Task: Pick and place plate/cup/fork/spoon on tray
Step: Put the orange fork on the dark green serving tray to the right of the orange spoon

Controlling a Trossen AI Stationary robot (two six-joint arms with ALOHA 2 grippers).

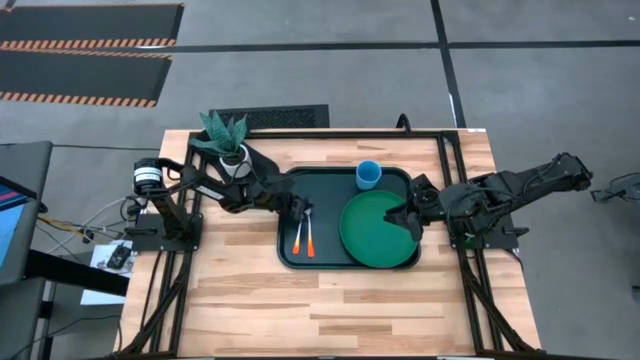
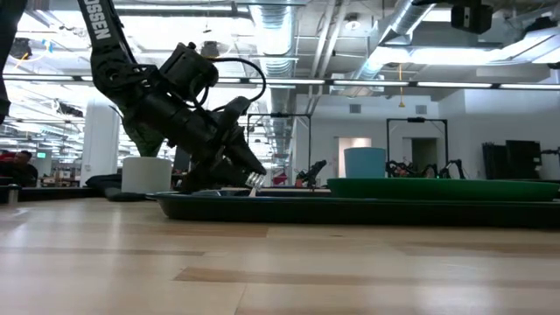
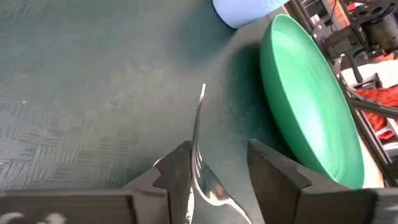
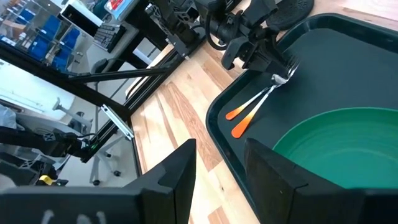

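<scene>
You see a matt dark tray (image 3: 74, 93) with a fine ridged texture, a smooth green plastic-looking plate (image 3: 311, 106), a shiny metal fork (image 3: 199, 143) head, and a pale wood-grain surface (image 1: 330, 300) with a light sheen.

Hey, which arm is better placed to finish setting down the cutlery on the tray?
The left. Its pincer is right over the heads of the fork and spoon on the tray, fingers open around the fork. The right pincer sits at the plate, farther away.
</scene>
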